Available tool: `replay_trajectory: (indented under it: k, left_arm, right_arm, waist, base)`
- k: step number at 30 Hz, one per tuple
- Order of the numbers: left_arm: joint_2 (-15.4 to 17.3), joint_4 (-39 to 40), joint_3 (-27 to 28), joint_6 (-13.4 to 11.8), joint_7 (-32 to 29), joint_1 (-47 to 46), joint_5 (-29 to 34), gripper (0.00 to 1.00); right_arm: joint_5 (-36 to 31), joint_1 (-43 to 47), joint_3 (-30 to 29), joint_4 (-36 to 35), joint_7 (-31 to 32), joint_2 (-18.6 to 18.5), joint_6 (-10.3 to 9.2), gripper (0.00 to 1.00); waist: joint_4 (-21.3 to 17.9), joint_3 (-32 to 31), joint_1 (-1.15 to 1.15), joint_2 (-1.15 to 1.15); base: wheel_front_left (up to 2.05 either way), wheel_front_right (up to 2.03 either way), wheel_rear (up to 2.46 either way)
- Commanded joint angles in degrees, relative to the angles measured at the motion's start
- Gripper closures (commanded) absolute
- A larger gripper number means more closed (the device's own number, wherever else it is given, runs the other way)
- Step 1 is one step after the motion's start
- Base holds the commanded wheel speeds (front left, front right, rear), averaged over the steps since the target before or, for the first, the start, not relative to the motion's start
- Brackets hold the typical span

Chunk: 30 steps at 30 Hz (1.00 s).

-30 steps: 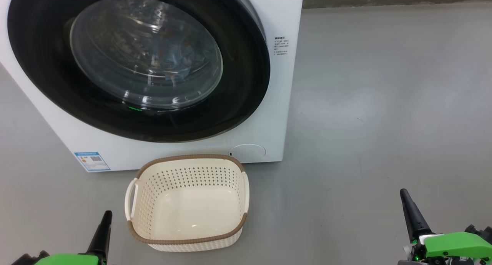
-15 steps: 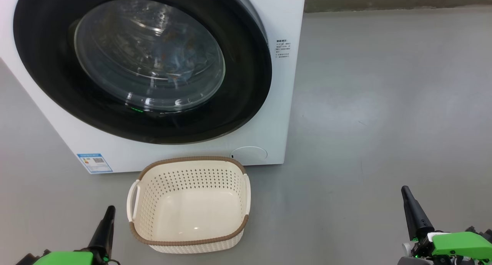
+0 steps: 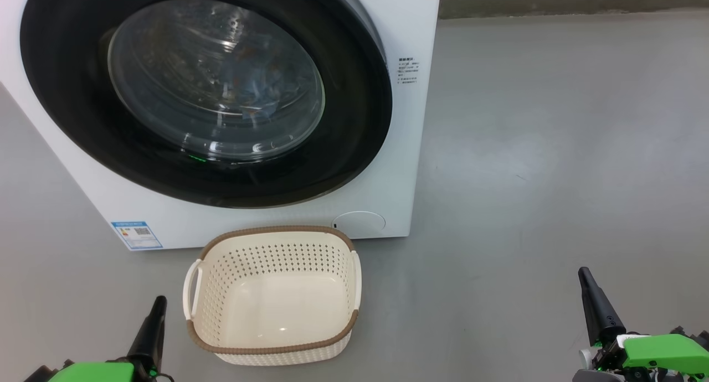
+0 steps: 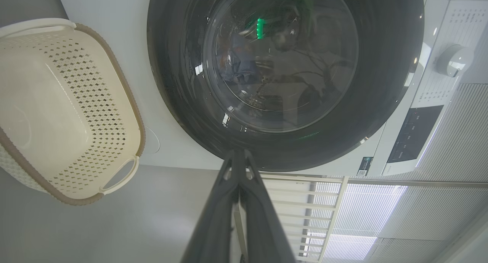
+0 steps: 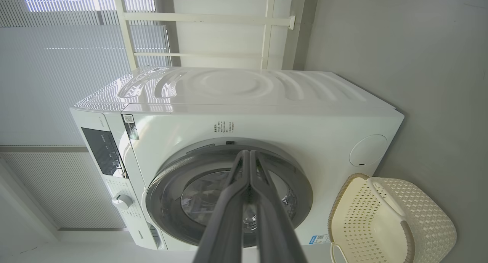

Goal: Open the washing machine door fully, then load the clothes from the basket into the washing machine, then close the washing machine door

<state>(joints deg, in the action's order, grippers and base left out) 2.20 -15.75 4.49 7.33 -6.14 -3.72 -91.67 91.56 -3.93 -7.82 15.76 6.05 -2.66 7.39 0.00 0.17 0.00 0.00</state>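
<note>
The white washing machine point(image 3: 410, 27) stands on the grey floor, its black-rimmed round door point(image 3: 354, 127) closed flat against the front. Behind the glass bowl, blue clothes point(image 3: 266, 91) with orange-brown prints lie in the drum. The cream basket point(image 3: 271, 351) with the brown rim sits on the floor just in front of the machine, with nothing in it. My left gripper point(image 3: 159, 300) is shut at the lower left, beside the basket's left handle. At the lower right, well off from the machine, my right gripper point(image 3: 581, 271) is shut. Both hold nothing. In the wrist views the left gripper point(image 4: 238, 152) and the right gripper point(image 5: 249, 152) point at the door.
A blue label sticker point(image 3: 136, 235) and a round white flap point(image 3: 359, 221) sit low on the machine's front. Open grey floor point(image 3: 554, 149) stretches to the right, up to a wall base point(image 3: 570, 3). In the left wrist view a dial point(image 4: 453, 60) and a dark panel point(image 4: 413, 133) show.
The whole head view shifted slightly between the earliest frame and half a second ago, so the camera moved. Door, basket and both grippers hold their places since.
</note>
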Motion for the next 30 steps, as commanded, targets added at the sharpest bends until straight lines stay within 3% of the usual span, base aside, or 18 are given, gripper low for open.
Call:
replay_trajectory:
  k: [1,30]
  left_arm:
    - [0.7,1.7,2.0,0.2,-0.4,-2.5,-0.5,1.00]
    - [0.7,1.7,2.1,0.2,-0.4,-2.5,-0.5,1.00]
  right_arm:
    - [0.6,-2.3,1.3,-1.7,0.5,-0.2,0.10,1.00]
    - [0.6,-2.3,1.3,-1.7,0.5,-0.2,0.10,1.00]
  waist:
    - [0.0,0.0,0.00,0.00]
    - [0.0,0.0,0.00,0.00]
  base:
    - [0.00,0.00,0.00]
    - [0.00,0.00,0.00]
